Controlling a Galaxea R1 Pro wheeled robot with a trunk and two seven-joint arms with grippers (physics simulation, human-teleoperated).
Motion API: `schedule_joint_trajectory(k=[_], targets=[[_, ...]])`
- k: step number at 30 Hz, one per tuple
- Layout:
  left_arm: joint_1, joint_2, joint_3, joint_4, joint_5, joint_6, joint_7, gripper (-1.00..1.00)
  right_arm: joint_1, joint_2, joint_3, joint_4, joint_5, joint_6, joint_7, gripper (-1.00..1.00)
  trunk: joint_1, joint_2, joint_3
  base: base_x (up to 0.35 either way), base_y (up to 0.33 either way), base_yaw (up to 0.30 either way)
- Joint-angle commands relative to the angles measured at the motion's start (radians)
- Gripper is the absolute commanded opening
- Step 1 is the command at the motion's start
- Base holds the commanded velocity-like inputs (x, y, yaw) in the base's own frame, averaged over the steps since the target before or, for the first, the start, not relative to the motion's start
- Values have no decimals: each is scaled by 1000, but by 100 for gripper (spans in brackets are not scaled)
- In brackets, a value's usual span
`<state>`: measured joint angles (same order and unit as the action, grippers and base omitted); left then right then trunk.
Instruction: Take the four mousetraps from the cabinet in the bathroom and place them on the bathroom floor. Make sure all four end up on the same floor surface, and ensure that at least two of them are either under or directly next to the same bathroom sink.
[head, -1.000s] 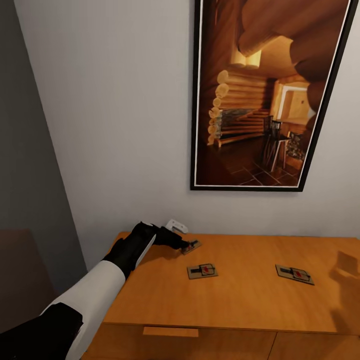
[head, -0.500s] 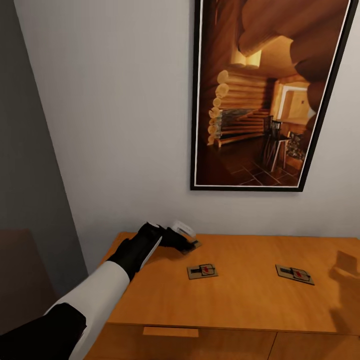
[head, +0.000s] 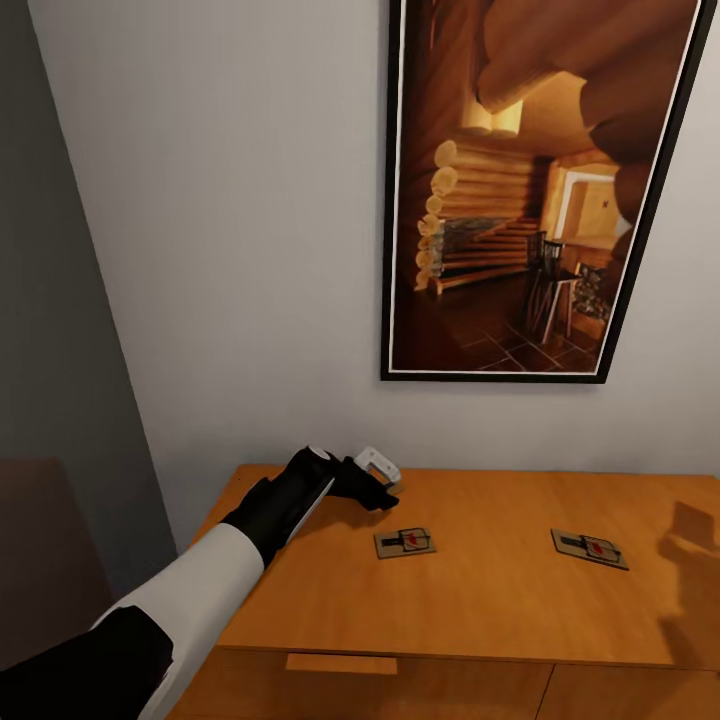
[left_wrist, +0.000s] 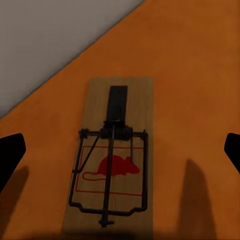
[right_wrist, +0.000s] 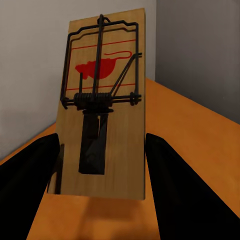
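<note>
**Desk:** Where does the trap lie from your left gripper (left_wrist: 120, 150)?

**Operator:** Directly below it on the cabinet (head: 500, 600) top, centred between my spread fingertips (left_wrist: 10, 155), nothing gripped. The mousetrap (left_wrist: 112, 160) runs lengthwise along the gap, so the jaws would close on its long edges.

**Desk:** And the right?

**Operator:** My right gripper (right_wrist: 100, 165) clamps another mousetrap (right_wrist: 102, 110), upright. Two more (head: 404, 542) (head: 589, 548) rest beyond.
</note>
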<state>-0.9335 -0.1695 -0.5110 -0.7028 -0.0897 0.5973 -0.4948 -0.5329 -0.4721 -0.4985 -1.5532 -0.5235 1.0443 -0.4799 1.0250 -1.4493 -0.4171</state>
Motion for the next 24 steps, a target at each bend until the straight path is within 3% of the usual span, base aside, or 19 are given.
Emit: schedule_joint_trajectory(k=[1, 17, 24], targets=[[-1, 0, 1, -1, -10, 3, -7, 100, -1, 0, 0, -1, -10, 3, -9, -100, 0, -1, -1, 0, 0, 0], [-1, 6, 3, 22, -3, 1, -7, 100, -1, 0, 0, 1, -10, 3, -9, -100, 0, -1, -1, 0, 0, 0], [-1, 6, 1, 47, 1, -30, -4, 100, -1, 0, 0, 1, -10, 3, -9, -100, 0, -1, -1, 0, 0, 0]])
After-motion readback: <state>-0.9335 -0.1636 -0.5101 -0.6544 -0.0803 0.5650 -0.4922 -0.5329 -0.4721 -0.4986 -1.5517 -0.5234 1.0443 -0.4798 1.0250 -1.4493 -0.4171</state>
